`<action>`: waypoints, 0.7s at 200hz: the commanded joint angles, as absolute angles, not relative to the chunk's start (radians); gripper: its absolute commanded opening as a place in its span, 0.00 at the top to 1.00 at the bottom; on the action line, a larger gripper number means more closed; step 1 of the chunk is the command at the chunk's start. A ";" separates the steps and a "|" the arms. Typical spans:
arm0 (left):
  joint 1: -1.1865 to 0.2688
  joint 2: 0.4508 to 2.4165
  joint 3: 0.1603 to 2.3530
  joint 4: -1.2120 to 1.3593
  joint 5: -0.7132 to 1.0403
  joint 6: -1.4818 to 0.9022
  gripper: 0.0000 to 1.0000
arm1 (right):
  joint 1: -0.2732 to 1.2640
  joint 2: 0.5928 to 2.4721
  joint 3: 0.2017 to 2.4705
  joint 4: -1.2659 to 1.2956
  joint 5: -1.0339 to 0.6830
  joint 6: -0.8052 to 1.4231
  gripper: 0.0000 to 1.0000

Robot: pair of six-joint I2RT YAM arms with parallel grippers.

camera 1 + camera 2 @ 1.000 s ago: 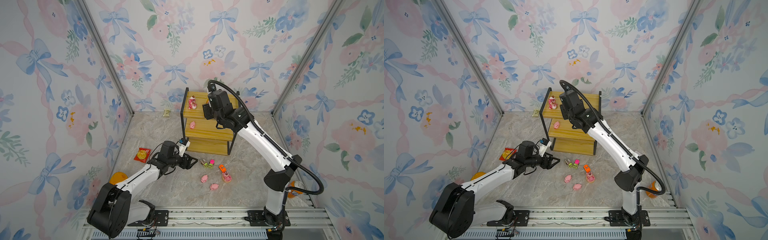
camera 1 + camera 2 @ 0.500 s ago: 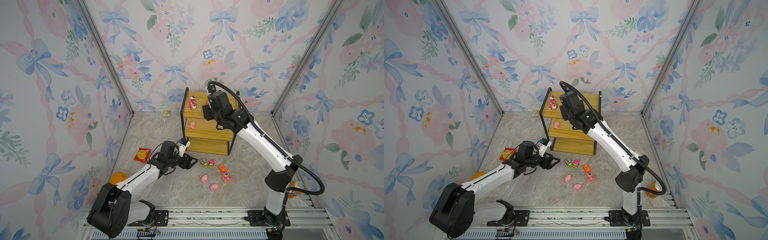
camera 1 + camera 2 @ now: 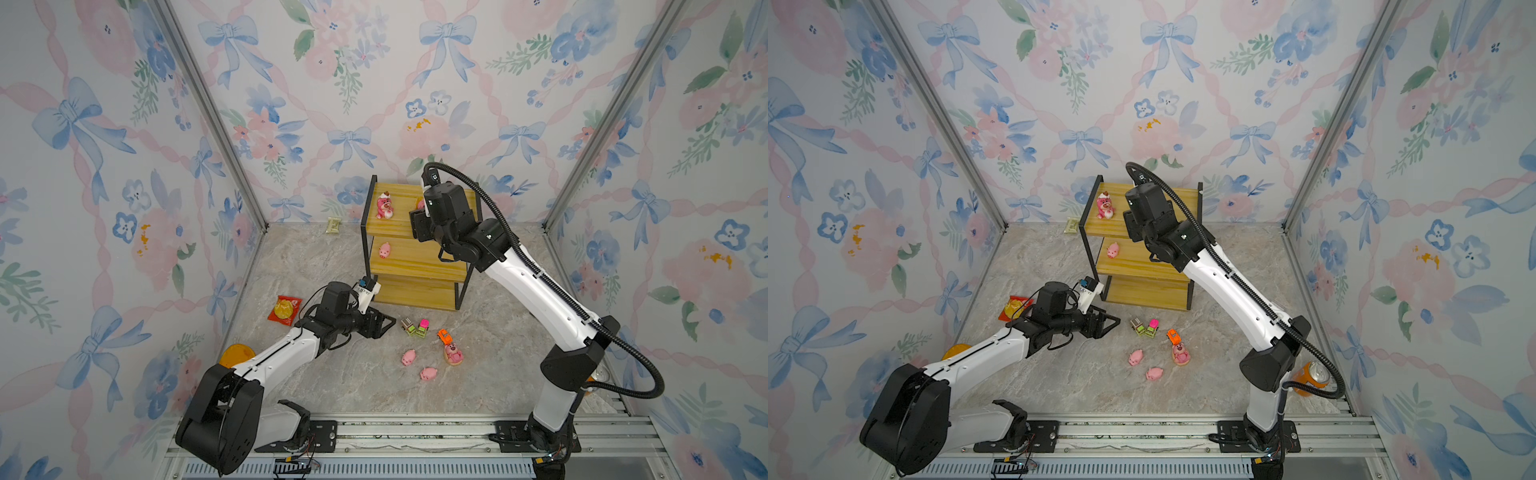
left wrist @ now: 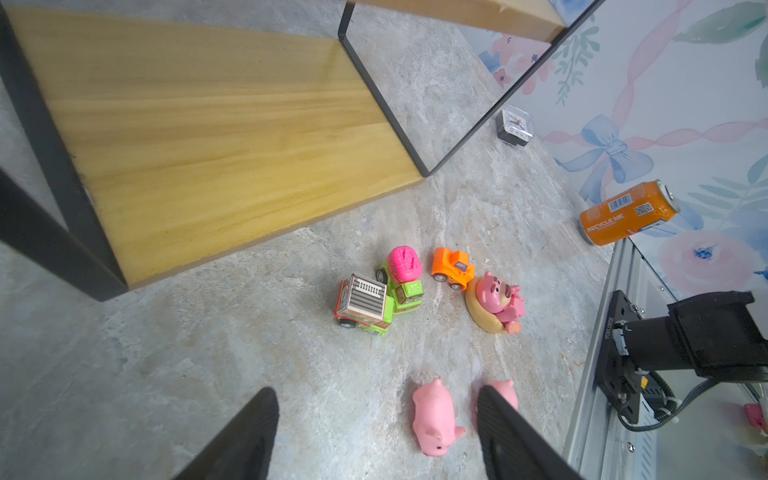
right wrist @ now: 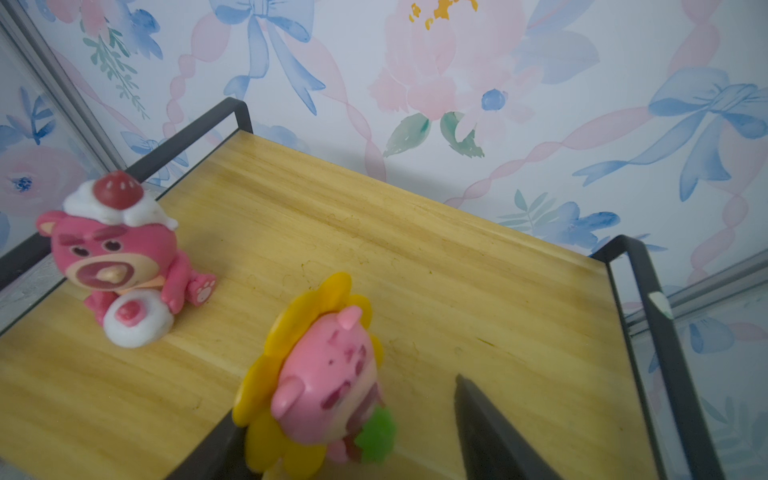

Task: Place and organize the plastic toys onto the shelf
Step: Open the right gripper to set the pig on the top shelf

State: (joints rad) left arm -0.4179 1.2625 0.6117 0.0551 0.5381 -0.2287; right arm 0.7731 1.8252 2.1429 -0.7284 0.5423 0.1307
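Observation:
The shelf [image 3: 415, 266] stands at the back, with a strawberry-capped pink bear [image 3: 383, 205] on its top board and a pink pig [image 3: 384, 250] on the middle one. My right gripper [image 5: 345, 399] hovers over the top board, open around a sunflower bear [image 5: 328, 386]. That bear leans on one finger, and a gap shows at the other finger [image 5: 490, 432]. On the floor lie the grey-green car [image 3: 408, 325], pink-green car [image 3: 422, 327], orange car [image 3: 444, 336], a third bear [image 3: 453, 353] and two pigs [image 3: 409, 357] [image 3: 428, 373]. My left gripper [image 4: 374, 390] is open and empty, low over the floor beside the pigs.
A red snack packet [image 3: 284, 308] and an orange lid [image 3: 236, 355] lie at the left. An orange can [image 3: 1312, 376] lies by the right arm's base. A small clock [image 4: 514, 124] sits near the right wall and a small packet [image 3: 333, 225] near the back wall.
The right gripper's jaws have spread wider around the sunflower bear on the top board. The left arm has not moved.

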 commanded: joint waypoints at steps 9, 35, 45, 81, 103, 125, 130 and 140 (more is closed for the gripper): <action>-0.414 1.271 0.629 0.061 0.554 -0.219 0.24 | 0.769 1.794 2.131 -0.719 0.543 0.131 0.28; -0.414 1.272 0.631 0.061 0.556 -0.220 0.24 | 0.769 1.789 2.122 -0.713 0.542 0.131 0.28; -0.414 1.274 0.630 0.061 0.557 -0.219 0.24 | 0.769 1.787 2.119 -0.712 0.542 0.131 0.28; -0.414 1.274 0.631 0.061 0.557 -0.220 0.23 | 0.769 1.784 2.115 -0.709 0.535 0.130 0.26; -0.414 1.275 0.629 0.062 0.555 -0.221 0.24 | 0.770 1.782 2.114 -0.710 0.531 0.129 0.25; -0.414 1.275 0.629 0.062 0.556 -0.219 0.24 | 0.769 1.777 2.109 -0.713 0.525 0.134 0.24; -0.414 1.275 0.630 0.061 0.555 -0.219 0.24 | 0.770 1.776 2.107 -0.713 0.522 0.136 0.24; -0.414 1.275 0.629 0.062 0.555 -0.219 0.24 | 0.771 1.771 2.102 -0.713 0.520 0.139 0.24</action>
